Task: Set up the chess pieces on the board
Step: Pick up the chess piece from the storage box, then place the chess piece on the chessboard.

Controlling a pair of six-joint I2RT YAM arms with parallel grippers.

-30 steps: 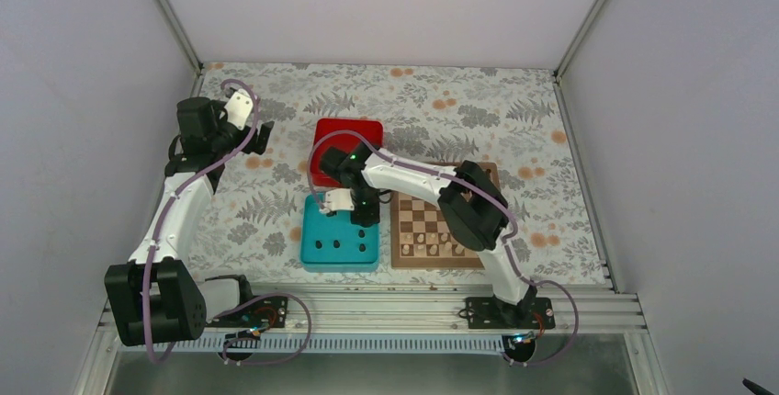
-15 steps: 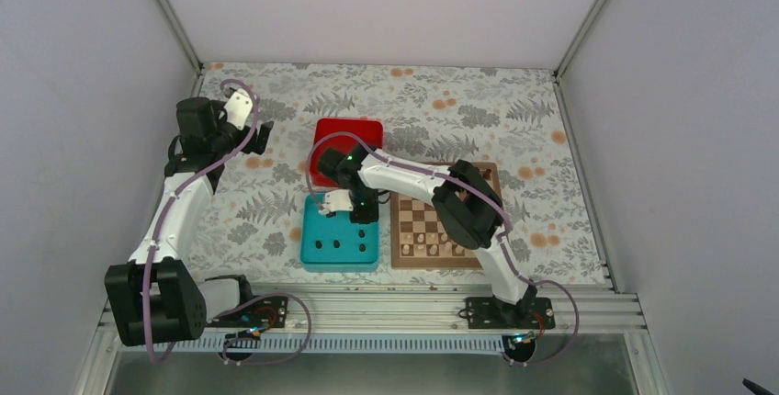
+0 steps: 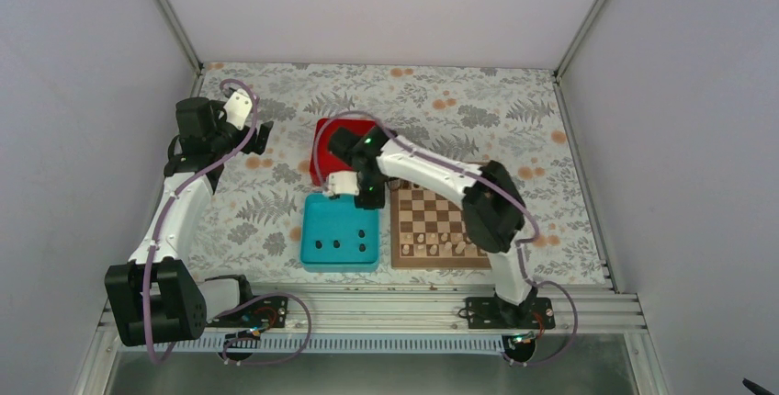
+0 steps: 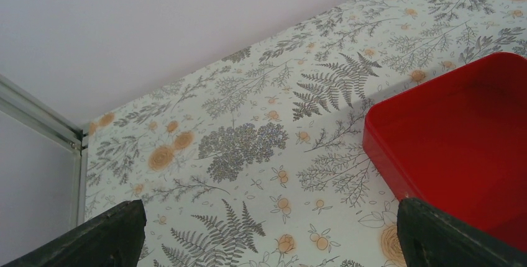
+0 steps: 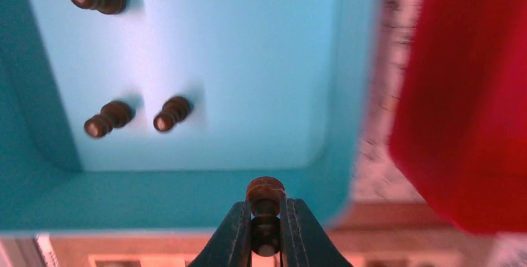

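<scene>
My right gripper [image 3: 368, 197] [image 5: 266, 216] is shut on one small dark chess piece [image 5: 265, 200], held above the far edge of the teal tray [image 3: 323, 216] [image 5: 186, 208]. More dark chess pieces [image 3: 338, 245] [image 5: 109, 118] lie in the tray. The wooden board [image 3: 439, 216] sits just right of the tray, with pale pieces [image 3: 432, 249] along its near rows. My left gripper [image 3: 263, 136] [image 4: 268, 217] hangs open over the floral cloth to the left of the red box, with nothing between its fingers [image 4: 105, 236].
The red box [image 3: 321, 142] [image 4: 460, 136] [image 5: 472, 105] stands just beyond the tray, close to my right gripper. White walls and metal frame posts enclose the floral-covered table [image 3: 276, 202].
My right gripper shut on a dark piece in the tray and lifted it toward the tray's far edge. The left arm has not moved.
</scene>
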